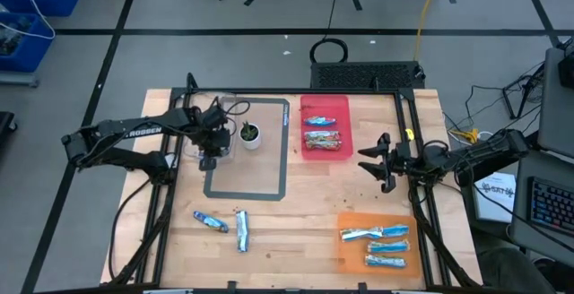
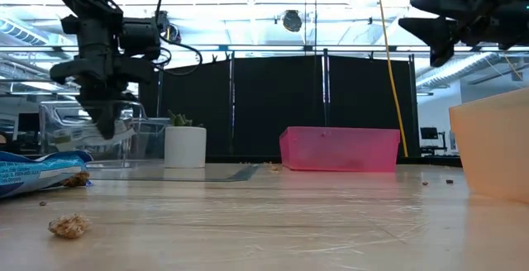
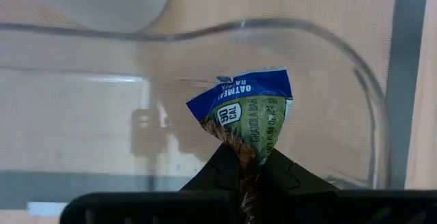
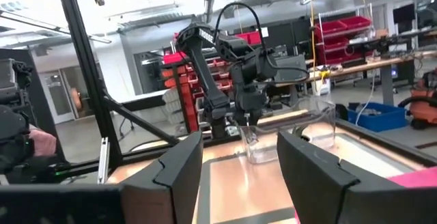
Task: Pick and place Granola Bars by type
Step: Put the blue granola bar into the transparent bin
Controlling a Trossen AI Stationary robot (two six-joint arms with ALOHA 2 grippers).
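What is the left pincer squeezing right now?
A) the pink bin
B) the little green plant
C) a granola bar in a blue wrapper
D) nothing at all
C: the left pincer is shut on the crinkled end of a blue-wrapped granola bar, held over the clear container; the plant stands apart beside it.

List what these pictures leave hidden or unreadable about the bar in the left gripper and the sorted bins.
- Granola bar, left wrist view: its lower part is hidden between the left gripper fingers.
- Red bin, low view: its wall hides the contents.
- Orange bin, low view: cut off by the picture's edge.
- Bars in the orange bin, high view: wrapper print too small.
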